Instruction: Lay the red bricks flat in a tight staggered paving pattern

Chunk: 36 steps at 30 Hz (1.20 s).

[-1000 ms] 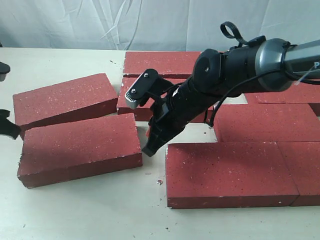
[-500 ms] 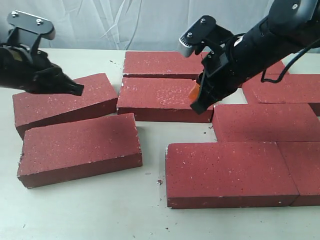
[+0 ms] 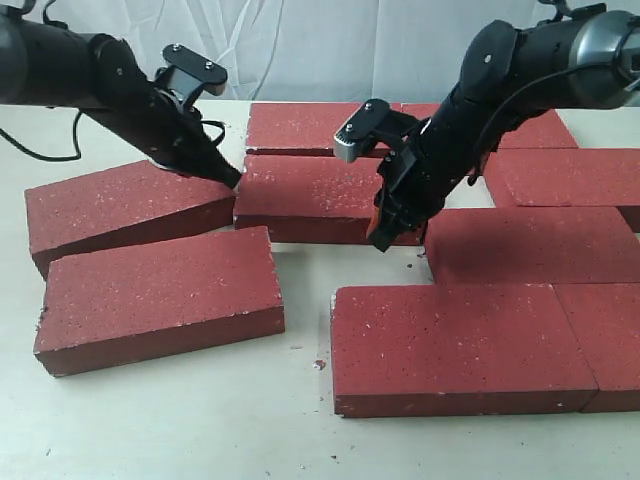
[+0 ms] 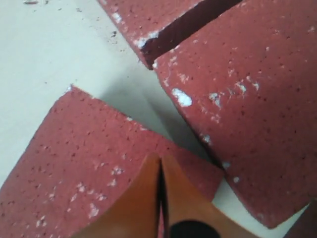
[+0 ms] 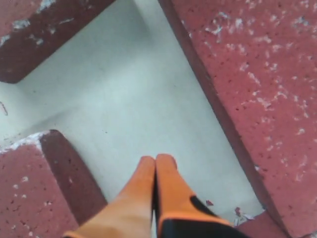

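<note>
Red bricks (image 3: 460, 340): nine counted in the exterior view, all on the pale bench (image 3: 200, 430), dark red with white speckles and chipped pale edges.

- Right-hand group: laid flat in staggered rows, close together. Front right brick (image 3: 608, 335) cut off by the picture edge; back right brick (image 3: 545, 130) largely hidden behind the right arm.
- Middle brick (image 3: 310, 195) and back brick (image 3: 320, 125): flat, side by side, with a narrow gap between them.
- Askew brick (image 3: 130, 205): at the left, turned out of line with the rows. Whether fully flat on the bench, not possible to tell.
- Front left brick (image 3: 160, 290): just before the askew one, also turned and set apart from the group.

Left claw (image 3: 232, 178): orange fingers (image 4: 138, 198) pressed together, nothing pinched, tip at the askew brick's corner nearest the middle brick. Contact not clear.

Right claw (image 3: 380, 240): orange fingers (image 5: 136, 198) pressed together, nothing pinched, tip low by the middle brick's front right corner, over bare bench in the gap between bricks. Contact with the brick hard to make out.
</note>
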Each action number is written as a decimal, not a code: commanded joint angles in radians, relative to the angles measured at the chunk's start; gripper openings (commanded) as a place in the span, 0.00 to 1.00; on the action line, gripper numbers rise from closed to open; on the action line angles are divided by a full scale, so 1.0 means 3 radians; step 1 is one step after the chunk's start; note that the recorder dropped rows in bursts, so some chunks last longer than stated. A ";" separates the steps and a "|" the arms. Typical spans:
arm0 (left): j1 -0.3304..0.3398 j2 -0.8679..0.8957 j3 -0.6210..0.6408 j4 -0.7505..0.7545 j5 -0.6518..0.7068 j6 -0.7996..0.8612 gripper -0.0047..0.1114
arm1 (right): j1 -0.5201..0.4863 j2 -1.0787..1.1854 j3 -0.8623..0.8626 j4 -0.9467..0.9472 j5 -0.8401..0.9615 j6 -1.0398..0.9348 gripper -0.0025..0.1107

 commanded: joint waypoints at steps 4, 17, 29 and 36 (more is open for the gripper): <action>-0.0192 0.0287 -0.0321 0.0006 0.0123 0.0031 0.04 | -0.0031 0.0113 -0.0043 -0.0372 0.0020 0.0203 0.01; -0.0192 0.0307 -0.0331 0.0041 0.0064 0.0031 0.04 | -0.0031 0.0212 -0.0043 -0.0553 -0.0828 0.0503 0.01; -0.0144 0.0307 -0.0331 0.0202 -0.0008 0.0002 0.04 | -0.0031 -0.0046 -0.0087 -0.0420 -0.0432 0.0662 0.01; -0.0209 0.0456 -0.0342 0.0102 -0.0220 0.0089 0.04 | -0.0031 -0.0022 -0.0087 -0.0295 -0.0432 0.0662 0.01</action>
